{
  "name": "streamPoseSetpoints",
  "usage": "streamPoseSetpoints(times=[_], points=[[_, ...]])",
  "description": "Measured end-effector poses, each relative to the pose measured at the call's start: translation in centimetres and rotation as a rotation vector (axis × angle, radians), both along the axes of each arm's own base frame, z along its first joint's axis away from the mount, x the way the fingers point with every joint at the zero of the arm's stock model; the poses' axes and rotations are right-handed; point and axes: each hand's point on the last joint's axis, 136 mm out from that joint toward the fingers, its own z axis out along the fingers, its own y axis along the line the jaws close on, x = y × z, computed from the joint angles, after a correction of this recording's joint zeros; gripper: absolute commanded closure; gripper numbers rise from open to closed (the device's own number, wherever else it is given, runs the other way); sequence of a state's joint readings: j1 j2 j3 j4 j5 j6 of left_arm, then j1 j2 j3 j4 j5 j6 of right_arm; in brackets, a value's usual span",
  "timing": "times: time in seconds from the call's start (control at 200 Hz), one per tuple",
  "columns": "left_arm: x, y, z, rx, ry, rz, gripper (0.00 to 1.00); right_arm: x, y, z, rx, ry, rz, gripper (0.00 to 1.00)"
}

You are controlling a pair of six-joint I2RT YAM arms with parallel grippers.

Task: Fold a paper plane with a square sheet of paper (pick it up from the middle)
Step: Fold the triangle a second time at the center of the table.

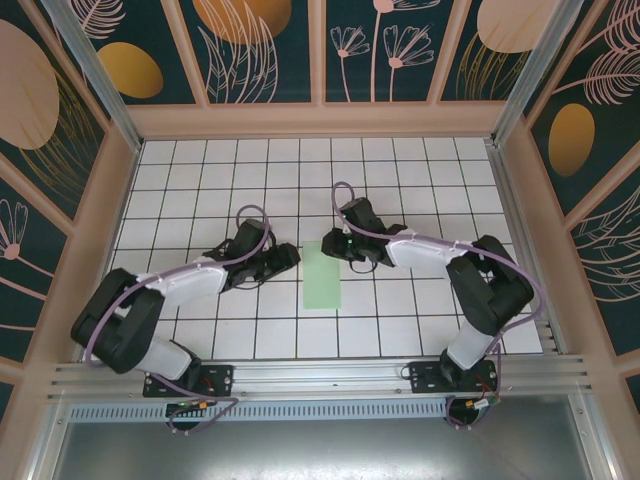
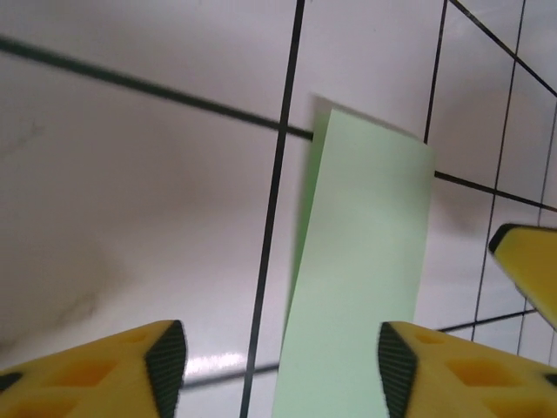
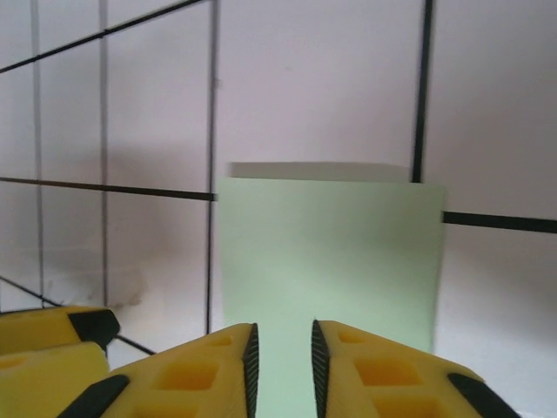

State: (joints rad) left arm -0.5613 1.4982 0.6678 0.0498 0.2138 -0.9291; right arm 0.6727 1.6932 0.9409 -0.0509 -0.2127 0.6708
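While the square sheet of paper (image 1: 322, 277) lies folded into a narrow strip near the middle of the table (image 1: 200, 170), the left gripper (image 1: 291, 257) sits just off its left edge, jaws wide and empty; the right gripper (image 1: 331, 247) hovers at its far end, jaws barely parted, holding nothing.

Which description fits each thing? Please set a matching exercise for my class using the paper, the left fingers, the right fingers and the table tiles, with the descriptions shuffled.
Things:
1. paper
2. left fingers
3. right fingers
4. table tiles

Descriptions:
A. white, edged by black lines
B. set wide apart
C. pale green, a narrow rectangle lying on the table
D. almost together, with a thin gap between them

Pairs: 1-C; 2-B; 3-D; 4-A
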Motion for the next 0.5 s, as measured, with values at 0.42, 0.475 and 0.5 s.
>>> streamPoseSetpoints(times=[0.42, 0.475, 0.5], points=[[4.8, -3.9, -0.4, -0.065, -0.052, -0.113, 0.43, 1.6, -1.8, -2.3, 0.045, 0.089, -0.054, 0.83], [5.1, -4.2, -1.0, -0.062, -0.046, -0.125, 0.41, 1.6, -1.7, -2.2, 0.054, 0.09, -0.049, 0.83], [5.2, -4.3, -1.3, -0.059, -0.044, -0.131, 0.41, 1.6, -1.7, -2.3, 0.057, 0.089, -0.048, 0.83]])
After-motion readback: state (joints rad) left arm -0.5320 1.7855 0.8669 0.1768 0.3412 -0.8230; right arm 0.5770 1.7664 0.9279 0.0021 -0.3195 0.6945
